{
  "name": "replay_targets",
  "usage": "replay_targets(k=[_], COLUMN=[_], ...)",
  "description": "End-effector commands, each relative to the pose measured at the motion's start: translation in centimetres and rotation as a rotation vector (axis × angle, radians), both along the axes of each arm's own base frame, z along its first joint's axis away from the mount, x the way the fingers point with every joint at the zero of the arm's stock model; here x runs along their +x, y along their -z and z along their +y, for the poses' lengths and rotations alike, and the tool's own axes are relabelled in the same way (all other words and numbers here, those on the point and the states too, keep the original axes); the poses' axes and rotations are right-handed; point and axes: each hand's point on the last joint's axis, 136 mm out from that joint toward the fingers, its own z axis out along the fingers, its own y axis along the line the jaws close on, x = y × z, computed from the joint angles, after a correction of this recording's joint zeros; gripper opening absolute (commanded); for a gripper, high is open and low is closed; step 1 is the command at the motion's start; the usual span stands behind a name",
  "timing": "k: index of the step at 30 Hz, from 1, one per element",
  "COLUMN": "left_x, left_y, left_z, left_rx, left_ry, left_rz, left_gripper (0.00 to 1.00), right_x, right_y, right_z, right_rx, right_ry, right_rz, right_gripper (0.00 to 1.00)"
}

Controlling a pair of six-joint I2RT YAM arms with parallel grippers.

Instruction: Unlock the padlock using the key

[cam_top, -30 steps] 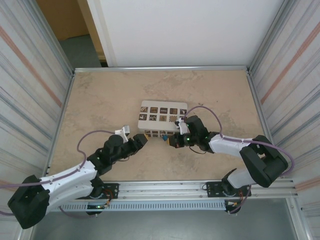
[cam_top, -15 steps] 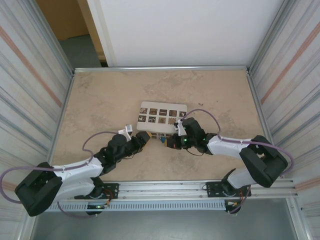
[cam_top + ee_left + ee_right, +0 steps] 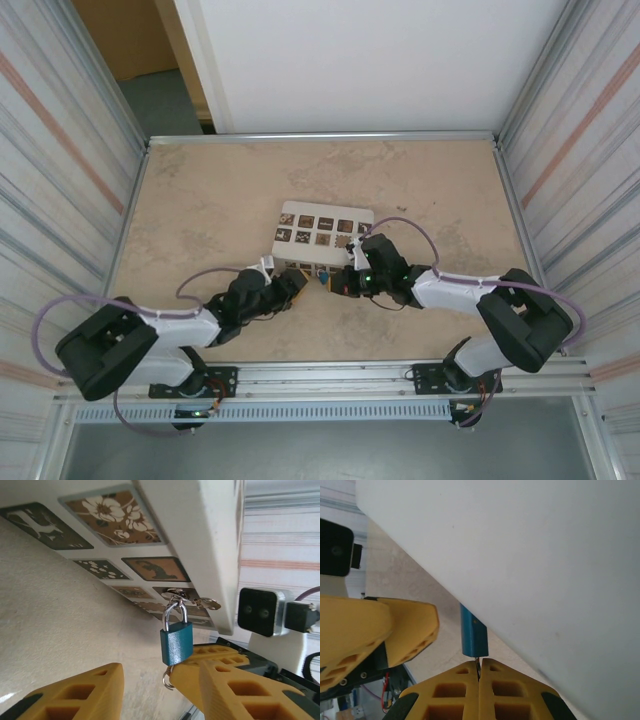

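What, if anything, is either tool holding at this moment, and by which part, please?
The right tool pinches the key by its head end, just below the blue padlock. The left tool is open, holding nothing.

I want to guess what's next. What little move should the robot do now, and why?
Probably close the open left gripper on the small blue metal padlock to steady it: it hangs loose from the white box, and the shut right gripper holds the thin metal key at its underside.
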Motion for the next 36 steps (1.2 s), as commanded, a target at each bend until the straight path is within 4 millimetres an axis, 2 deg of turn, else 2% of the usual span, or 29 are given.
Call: replay_targets(k=[1,8,20,36], left_x=[0.8,1.3,1.2,1.8], left_y=[-2.0,-1.7,-0.9,-1.2], left_z=[-1.7,-2.4,-2.1,-3.5], left_rx=[-0.082,-0.118,-0.06,-0.085], left_ry=[0.007,-0.023,-0.041,-0.025], left_rz=[-0.053,-0.073,-0.028,-0.021], left_gripper=[0.42,0.36,0.37,0.36], right_x=[1.2,1.2,1.2,1.2], right_y=[-2.4,-2.4,-2.3,-2.8], right_z=[1.5,1.4,1.6,1.9], right_rx=[0.062,0.063,0.074,0.098], right_ry=[0.005,0.008,0.012,0.016], right_rz=[-0.049,-0.047,-0.036,-0.028], right_gripper=[0.0,0.0,0.0,0.0])
